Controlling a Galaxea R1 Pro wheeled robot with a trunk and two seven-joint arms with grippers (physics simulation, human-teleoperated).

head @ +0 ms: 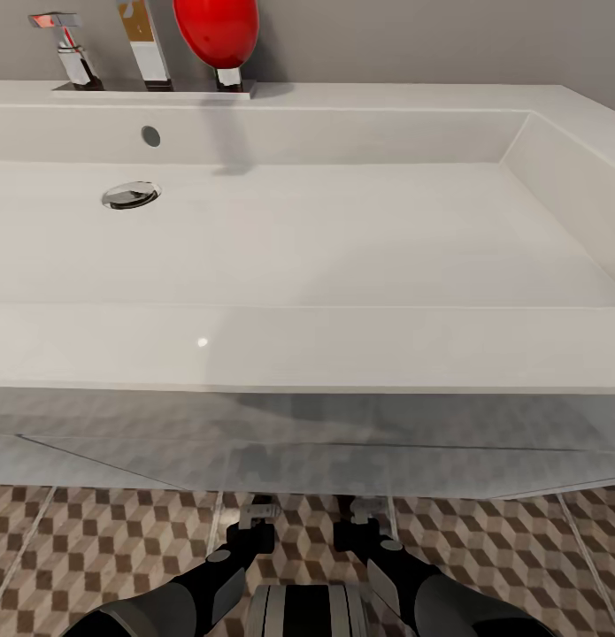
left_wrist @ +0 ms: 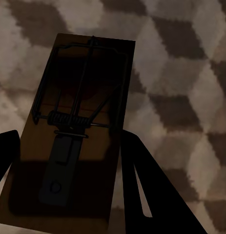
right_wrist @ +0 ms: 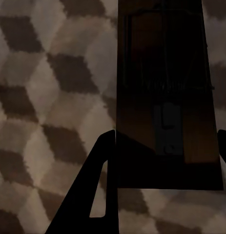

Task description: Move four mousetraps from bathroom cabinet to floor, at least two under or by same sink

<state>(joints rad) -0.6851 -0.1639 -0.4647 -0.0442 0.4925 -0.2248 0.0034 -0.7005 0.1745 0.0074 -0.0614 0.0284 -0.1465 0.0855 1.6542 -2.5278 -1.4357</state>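
A brown wooden mousetrap (left_wrist: 88,73) with a wire spring lies between the dark fingers (left_wrist: 142,185) of my left gripper (left_wrist: 69,141), which press against its long sides just above the cube-patterned bathroom floor (left_wrist: 181,73). A second mousetrap (right_wrist: 161,58) sits the same way in my right gripper (right_wrist: 166,134), one finger (right_wrist: 98,185) against its edge. In the head view both grippers, left (head: 254,518) and right (head: 365,513), reach low under the front rim of the wide white sink (head: 342,345). The traps are too small to make out there. The cabinet is out of view.
The sink's chrome tap (head: 148,44), round drain (head: 130,195) and a red rounded object (head: 217,31) sit at the back left by the grey wall. Patterned floor (head: 95,548) spreads to both sides of my arms beneath the basin.
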